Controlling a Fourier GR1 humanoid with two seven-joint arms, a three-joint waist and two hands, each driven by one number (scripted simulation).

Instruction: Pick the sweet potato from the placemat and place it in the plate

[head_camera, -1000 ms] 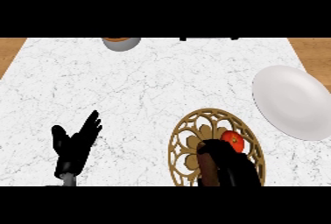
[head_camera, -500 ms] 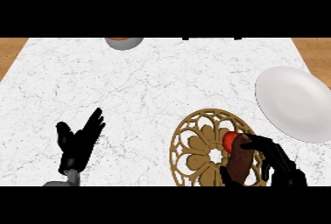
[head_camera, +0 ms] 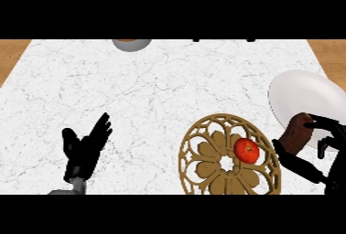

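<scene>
The right hand point(head_camera: 323, 139) has its black fingers and thumb curled round the brown, oblong sweet potato point(head_camera: 296, 132), holding it lifted off the round, gold-brown openwork placemat point(head_camera: 226, 155). The potato sits just to the inside of the palm, its upper end overlapping the lower edge of the white, round ceramic plate point(head_camera: 304, 98), which lies just ahead of the hand. The placemat lies to the hand's inner side, with a small red tomato point(head_camera: 247, 151) on it, close beside the held potato.

The step in hand, by my judgement, is the carry to the plate. To do it well, the hand should travel forward until the potato hangs over the plate's middle instead of its rim, keeping it level and clear of the edge. Then it should lower until the potato rests in the dish before the fingers open, so it cannot roll out onto the white marbled desk point(head_camera: 155, 91).

The left hand point(head_camera: 84, 148) rests well apart on the other side, fingers spread and upward, holding nothing
</scene>
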